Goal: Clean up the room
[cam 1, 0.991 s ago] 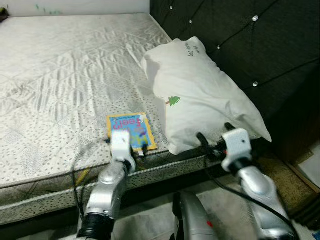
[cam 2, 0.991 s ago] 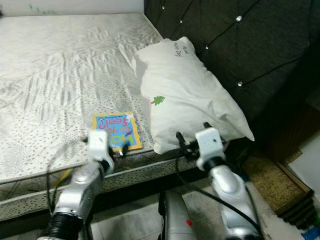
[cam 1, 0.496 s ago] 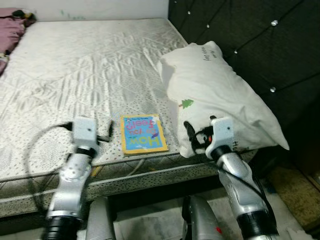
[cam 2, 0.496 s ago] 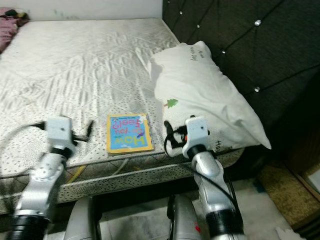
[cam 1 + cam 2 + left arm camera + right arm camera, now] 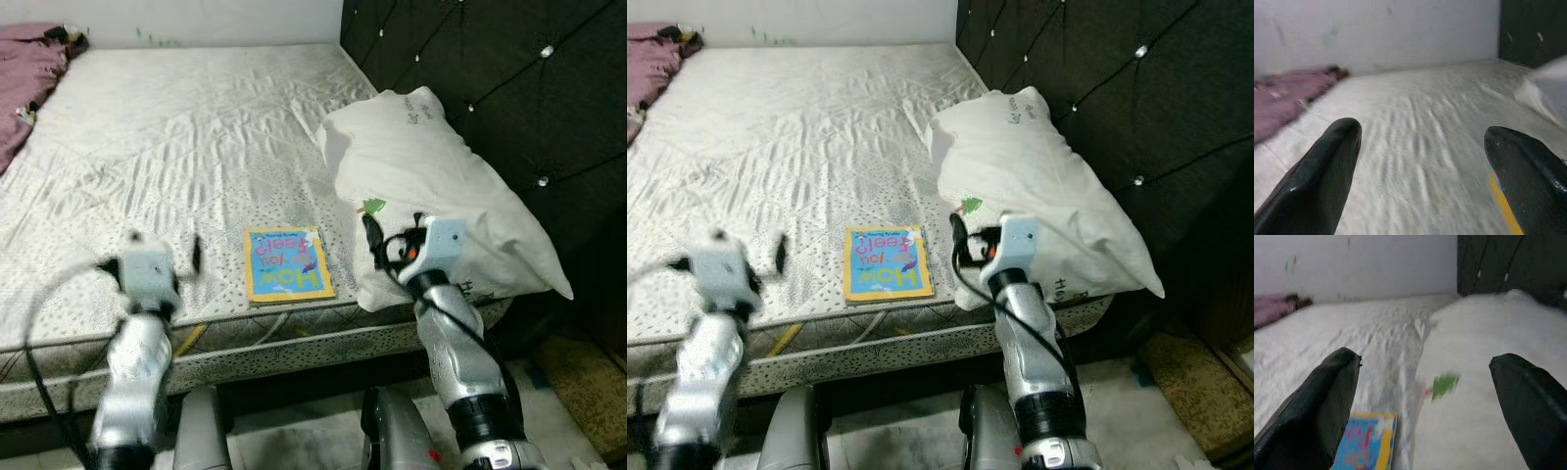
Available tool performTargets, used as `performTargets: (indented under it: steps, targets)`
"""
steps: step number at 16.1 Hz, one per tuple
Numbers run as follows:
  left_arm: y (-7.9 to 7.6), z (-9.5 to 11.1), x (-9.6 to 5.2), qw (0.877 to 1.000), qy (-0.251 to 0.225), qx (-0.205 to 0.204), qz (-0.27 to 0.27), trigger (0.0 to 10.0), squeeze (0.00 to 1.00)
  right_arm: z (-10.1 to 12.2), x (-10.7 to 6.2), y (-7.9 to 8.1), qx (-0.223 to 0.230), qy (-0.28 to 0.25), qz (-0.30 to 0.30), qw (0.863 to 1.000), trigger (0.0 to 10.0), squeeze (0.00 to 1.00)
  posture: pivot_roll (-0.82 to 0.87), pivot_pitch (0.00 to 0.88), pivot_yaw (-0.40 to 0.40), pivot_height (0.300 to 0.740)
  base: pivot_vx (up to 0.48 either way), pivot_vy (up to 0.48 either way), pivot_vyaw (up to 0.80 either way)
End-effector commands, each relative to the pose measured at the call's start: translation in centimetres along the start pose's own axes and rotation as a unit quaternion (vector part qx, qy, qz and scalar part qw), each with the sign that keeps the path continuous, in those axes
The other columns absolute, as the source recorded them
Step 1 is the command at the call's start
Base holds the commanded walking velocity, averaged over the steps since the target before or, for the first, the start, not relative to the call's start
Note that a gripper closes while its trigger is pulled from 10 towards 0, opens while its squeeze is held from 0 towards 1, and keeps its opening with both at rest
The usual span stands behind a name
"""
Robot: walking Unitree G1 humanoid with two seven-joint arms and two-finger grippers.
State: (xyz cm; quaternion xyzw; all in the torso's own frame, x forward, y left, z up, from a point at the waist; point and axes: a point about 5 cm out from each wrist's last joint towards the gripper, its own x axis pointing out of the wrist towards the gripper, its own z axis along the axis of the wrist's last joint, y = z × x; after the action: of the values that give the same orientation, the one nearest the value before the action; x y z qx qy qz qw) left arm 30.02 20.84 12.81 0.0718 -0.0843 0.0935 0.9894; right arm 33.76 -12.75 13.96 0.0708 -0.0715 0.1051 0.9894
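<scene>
Book (image 5: pixel 285 263) lies flat near the mattress (image 5: pixel 176 137) front edge, just beside the white pillow (image 5: pixel 441 206) that leans on the headboard (image 5: pixel 509 88). We hold both arms up over that edge: right gripper (image 5: pixel 1425 396) w/ fingers spread wide, nothing in them, above book & pillow; left gripper (image 5: pixel 1422 161) likewise apart, empty. We judge we're at approach stage; next we'd lower onto the pillow. Purple cloth (image 5: pixel 29 69) sits at far corner.

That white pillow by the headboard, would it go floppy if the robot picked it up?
Probably. The pillow looks plump and creased, so it would likely sag around a pinch from the right tool. It seems light for its bulk, and it already overhangs the mattress edge.
</scene>
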Motion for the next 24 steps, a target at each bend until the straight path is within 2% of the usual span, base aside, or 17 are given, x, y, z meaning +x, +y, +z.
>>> performTargets:
  steps: [1, 3, 6, 10, 13, 14, 15, 19, 24]
  targets:
    - [0.6, 0.2, 0.6, 1.0, -0.007, 0.001, 0.018, 10.0, 0.0, 0.8, 0.7, -0.2, 0.002, -0.015, 0.001, 1.0, 10.0, 0.0, 0.03, 0.0, -0.025, 0.583, 0.0, 0.0, 0.0]
    - [0.7, 0.7, 1.1, 1.0, -0.019, 0.003, 0.017, 10.0, 0.0, 1.3, 1.5, -0.3, -0.003, -0.026, 0.006, 1.0, 10.0, 0.0, 0.05, 0.0, -0.024, 0.603, 0.0, 0.0, 0.0]
    - [0.0, -0.3, 0.1, 1.0, -0.013, 0.0, 0.01, 10.0, 0.0, 1.0, 1.6, -0.8, -0.003, -0.024, -0.005, 1.0, 10.0, 0.0, 0.07, 0.0, -0.028, 0.638, 0.0, 0.0, 0.0]
    - [-0.9, -1.0, -0.2, 1.0, 0.0, -0.02, 0.004, 10.0, 0.0, 1.0, 1.7, -0.8, -0.007, -0.027, -0.001, 1.0, 10.0, 0.0, 0.04, 0.0, -0.009, 0.668, 0.0, 0.0, 0.0]
    - [-1.6, -1.1, -0.1, 1.0, 0.003, -0.022, -0.006, 10.0, 0.0, 0.8, 1.4, -0.9, -0.008, -0.029, -0.005, 1.0, 10.0, 0.0, 0.04, 0.0, -0.003, 0.683, 0.0, 0.0, 0.0]
    - [-2.1, 0.0, 0.1, 0.999, -0.021, -0.036, -0.023, 10.0, 0.0, 0.2, 0.8, -1.1, -0.007, -0.019, -0.006, 1.0, 10.0, 0.0, 0.06, 0.0, -0.008, 0.698, 0.0, 0.0, 0.0]
    - [-2.1, 0.2, 0.1, 0.999, -0.023, -0.03, -0.018, 10.0, 0.0, -0.3, 0.6, -1.0, -0.008, -0.011, -0.006, 1.0, 10.0, 0.0, 0.06, 0.0, -0.013, 0.703, 0.0, 0.0, 0.0]
    - [-1.6, -1.1, -1.2, 0.999, -0.005, -0.032, -0.009, 10.0, 0.0, -1.7, -0.7, -0.9, -0.001, 0.007, -0.022, 1.0, 10.0, 0.0, 0.03, 0.0, 0.0, 0.74, 0.0, 0.0, 0.0]
    - [-2.2, -1.1, -1.6, 0.999, -0.001, -0.03, -0.019, 10.0, 0.0, -1.9, -1.0, -1.1, -0.01, 0.012, -0.034, 0.999, 10.0, 0.0, 0.02, 0.0, -0.019, 0.74, 0.0, 0.0, 0.0]
